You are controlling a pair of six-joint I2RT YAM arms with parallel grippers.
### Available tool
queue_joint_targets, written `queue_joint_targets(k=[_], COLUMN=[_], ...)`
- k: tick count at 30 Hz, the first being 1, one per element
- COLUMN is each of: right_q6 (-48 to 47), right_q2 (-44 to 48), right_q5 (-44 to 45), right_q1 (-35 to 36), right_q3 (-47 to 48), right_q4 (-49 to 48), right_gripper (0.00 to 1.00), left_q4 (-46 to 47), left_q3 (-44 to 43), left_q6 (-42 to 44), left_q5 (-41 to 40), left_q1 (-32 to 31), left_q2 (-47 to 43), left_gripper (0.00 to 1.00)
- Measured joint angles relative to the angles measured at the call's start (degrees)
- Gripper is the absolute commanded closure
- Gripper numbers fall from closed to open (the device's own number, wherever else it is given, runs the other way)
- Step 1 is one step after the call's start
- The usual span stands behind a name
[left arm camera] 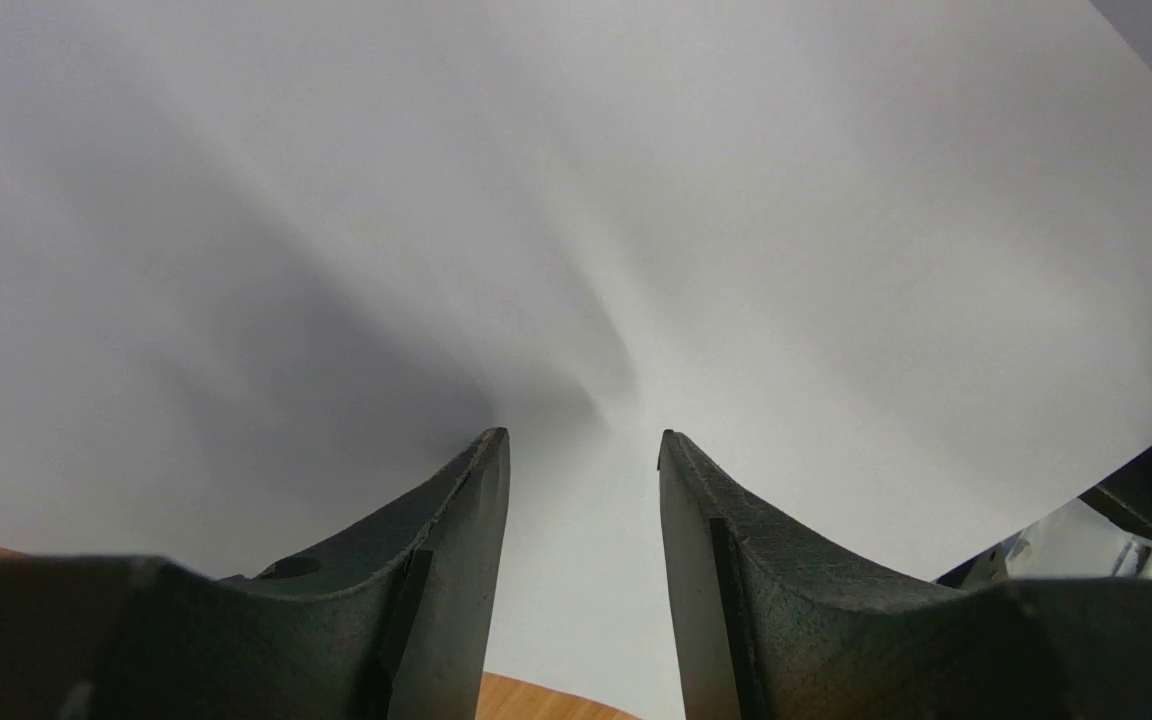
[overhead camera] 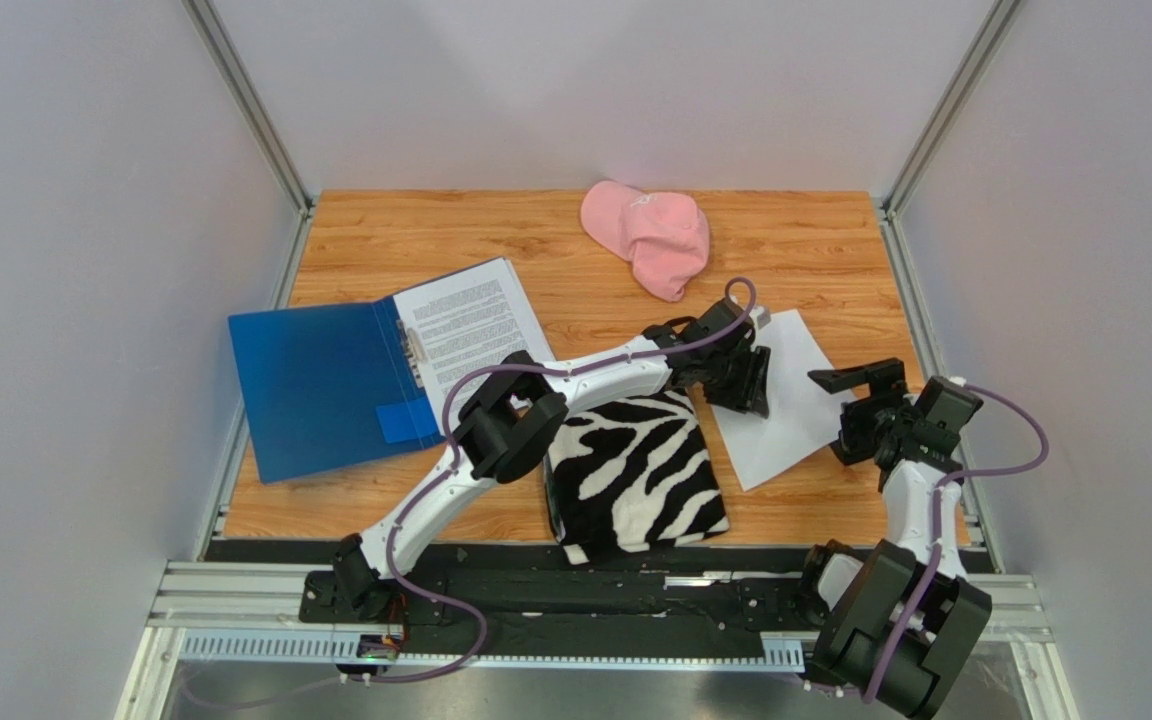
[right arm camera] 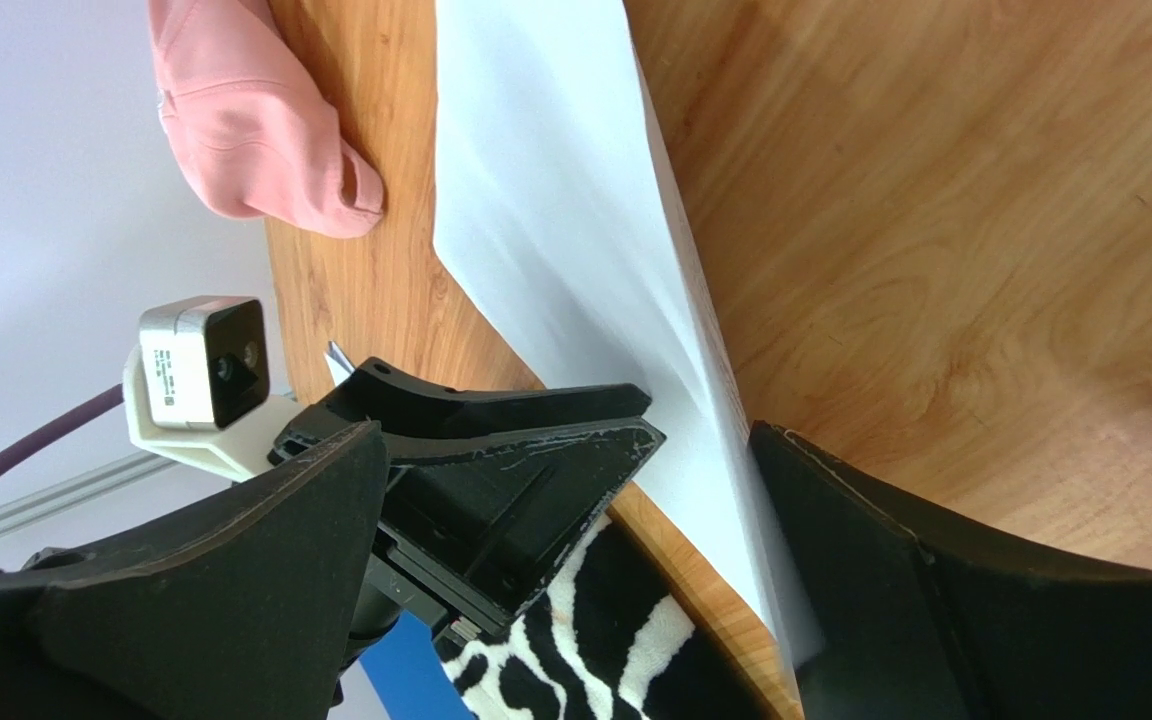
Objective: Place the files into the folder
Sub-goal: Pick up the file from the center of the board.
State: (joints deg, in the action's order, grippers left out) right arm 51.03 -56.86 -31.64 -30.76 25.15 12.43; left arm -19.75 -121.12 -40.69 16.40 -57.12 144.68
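Observation:
The blue folder (overhead camera: 312, 387) lies open at the table's left, with a printed sheet (overhead camera: 474, 318) of the files on its right half by the clip. A loose white sheet (overhead camera: 800, 408) lies blank side up at the right. My left gripper (overhead camera: 740, 383) reaches across to the sheet's left edge. In the left wrist view its jaws (left arm camera: 582, 443) stand apart just over the paper (left arm camera: 717, 195), with nothing between them. My right gripper (overhead camera: 856, 408) stands wide open at the sheet's right edge. In the right wrist view (right arm camera: 567, 435) the sheet's edge (right arm camera: 567, 225) runs close to one finger (right arm camera: 928, 585).
A zebra-striped folded cloth (overhead camera: 635, 473) lies at the front middle, under the left arm. A pink cap (overhead camera: 645, 233) sits at the back. Grey walls close in on both sides. The two grippers are close together over the loose sheet.

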Motion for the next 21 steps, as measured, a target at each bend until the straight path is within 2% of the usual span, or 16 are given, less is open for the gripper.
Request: queue_joint_targets(k=[5, 9, 11, 13, 14, 17, 19, 21], right_q6=[-0.3, -1.7, -3.0, -4.5, -5.2, -7.7, -9.6, -11.0], right_q2=[-0.2, -0.8, -1.7, -2.8, -3.6, -5.4, -6.3, -6.5], right_q5=[0.2, 0.5, 1.1, 1.6, 1.7, 2.3, 2.9, 3.4], right_q1=[-0.2, -0.2, -0.2, -0.3, -0.3, -0.3, -0.3, -0.3], right_q3=[0.0, 0.0, 0.0, 0.0, -0.1, -0.5, -0.5, -0.2], right_q4=[1.4, 0.4, 0.3, 0.0, -0.3, -1.2, -1.6, -1.5], right_gripper=[0.1, 0.22, 0.32, 0.37, 0.5, 0.72, 0.74, 0.8], left_q4=[0.5, 0.9, 0.8, 0.8, 0.6, -0.1, -1.4, -2.8], left_q3=[0.5, 0.8, 0.8, 0.8, 0.8, 0.8, 1.1, 1.2], left_q6=[0.0, 0.0, 0.1, 0.4, 0.6, 1.4, 2.0, 2.5], left_q5=[0.0, 0.2, 0.2, 0.3, 0.5, 1.0, 1.2, 1.5], left_q1=[0.0, 0.0, 0.0, 0.0, 0.0, -0.1, -0.1, -0.1], left_q2=[-0.2, -0.3, -0.3, -0.4, -0.6, -1.0, -1.8, -2.6], left_gripper=[0.49, 0.48, 0.45, 0.41, 0.38, 0.33, 0.3, 0.29])
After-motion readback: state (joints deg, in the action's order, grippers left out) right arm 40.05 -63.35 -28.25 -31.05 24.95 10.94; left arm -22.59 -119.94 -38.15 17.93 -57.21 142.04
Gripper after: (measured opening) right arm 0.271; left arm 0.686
